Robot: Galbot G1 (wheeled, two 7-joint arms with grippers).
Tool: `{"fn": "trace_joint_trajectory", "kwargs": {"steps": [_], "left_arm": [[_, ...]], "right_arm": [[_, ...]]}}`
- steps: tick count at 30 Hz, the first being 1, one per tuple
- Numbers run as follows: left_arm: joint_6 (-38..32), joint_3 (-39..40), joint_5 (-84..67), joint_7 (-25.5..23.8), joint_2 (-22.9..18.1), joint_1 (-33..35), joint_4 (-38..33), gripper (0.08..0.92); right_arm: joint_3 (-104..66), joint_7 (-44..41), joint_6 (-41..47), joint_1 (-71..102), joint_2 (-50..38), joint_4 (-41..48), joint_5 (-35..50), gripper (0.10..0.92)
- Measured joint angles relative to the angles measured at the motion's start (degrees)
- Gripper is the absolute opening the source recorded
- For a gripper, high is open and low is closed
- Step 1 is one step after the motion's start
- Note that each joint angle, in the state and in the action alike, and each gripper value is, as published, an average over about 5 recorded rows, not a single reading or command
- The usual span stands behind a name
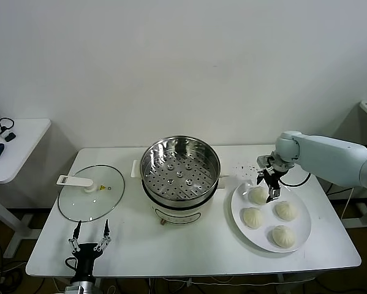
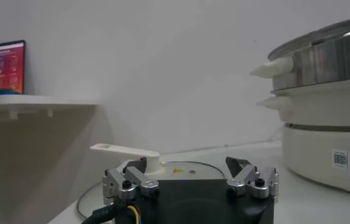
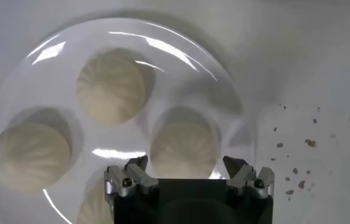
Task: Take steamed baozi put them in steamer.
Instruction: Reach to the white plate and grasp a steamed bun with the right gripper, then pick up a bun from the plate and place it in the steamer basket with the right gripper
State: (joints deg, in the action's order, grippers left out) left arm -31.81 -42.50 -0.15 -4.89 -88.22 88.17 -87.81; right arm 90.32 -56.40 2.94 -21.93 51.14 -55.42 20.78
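The right tool [image 1: 270, 184] is held spread apart above the far-left baozi [image 1: 257, 195] on the plate [image 1: 299, 240], positioned for grasping; the steamer [image 1: 179, 174] is left uncovered.

The left tool [image 1: 91, 236] is parked, spread, near the worktop's [image 1: 171, 245] front edge.

My head cam: high, facing forward-down over whole table [image 1: 189, 254]. Left wrist cam: low near table edge, level view past lid [image 2: 162, 165] toward steamer [image 2: 330, 115] at 3 o'clock. Right wrist cam: close, straight down onto plate [image 3: 235, 131] of baozi [image 3: 111, 85]. Plate shared with head view, at 4 o'clock there.
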Motion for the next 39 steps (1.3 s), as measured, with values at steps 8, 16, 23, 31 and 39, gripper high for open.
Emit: {"fn": "trace_joint_trajectory", "kwargs": {"steps": [8,16,23,31,39], "left_arm": [[-0.01,-0.13,0.00,0.01,0.01,-0.10,0.00,0.823],[-0.06,-0.25,0.00,0.02,0.01,-0.13,0.01,0.823],[-0.12,-0.27,-0.04,0.02,0.01,-0.15,-0.11,0.823],[-0.15,-0.34,-0.05,0.05,0.00,-0.06,-0.36,0.823],[-0.17,-0.21,0.14,0.09,0.05,0.12,-0.69,0.823]], "right_arm": [[-0.21,0.23,0.21,0.39,0.25,0.12,-0.29,0.782],[-0.22,0.31,0.21,0.22,0.11,-0.14,-0.66,0.711],[-0.08,0.35,0.06,-0.43,-0.31,-1.00,-0.94,0.653],[2.14,0.33,-0.93,-3.77,-1.61,-3.97,-0.19,0.645],[7.49,0.14,-3.41,-12.74,-2.02,-9.86,2.44,0.645]]}}
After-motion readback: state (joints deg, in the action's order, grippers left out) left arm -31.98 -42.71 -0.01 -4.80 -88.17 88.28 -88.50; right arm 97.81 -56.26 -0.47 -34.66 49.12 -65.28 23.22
